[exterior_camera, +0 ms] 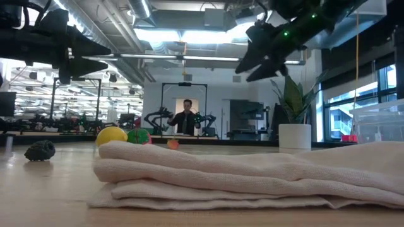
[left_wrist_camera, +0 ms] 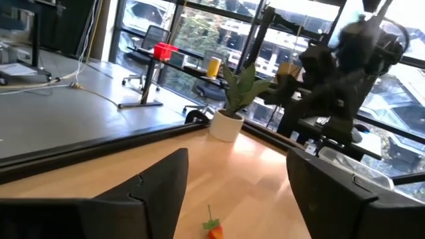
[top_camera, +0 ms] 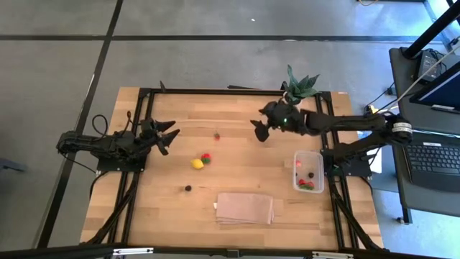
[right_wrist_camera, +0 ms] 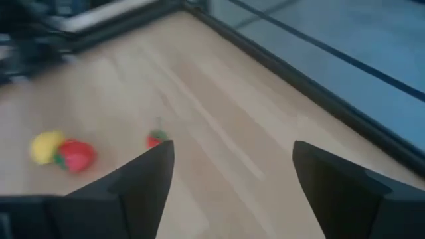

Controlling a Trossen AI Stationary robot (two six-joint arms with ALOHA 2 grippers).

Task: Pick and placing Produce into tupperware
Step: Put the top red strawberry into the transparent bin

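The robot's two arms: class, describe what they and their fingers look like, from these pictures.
Both arms are dark, almost black, built of jointed segments. The left gripper and right gripper each end in two dark, flat, wedge-shaped fingers with angular edges. Black cables loop beside the left arm's base. A small green light glows on the right arm near its wrist. No lettering is readable on either.

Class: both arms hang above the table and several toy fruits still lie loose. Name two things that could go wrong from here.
1. The yellow toy fruit and the red-and-green toy fruit touch, so grabbing one may knock the other away.
2. The small red piece lies between the open left gripper and open right gripper; both reaching for it could collide.
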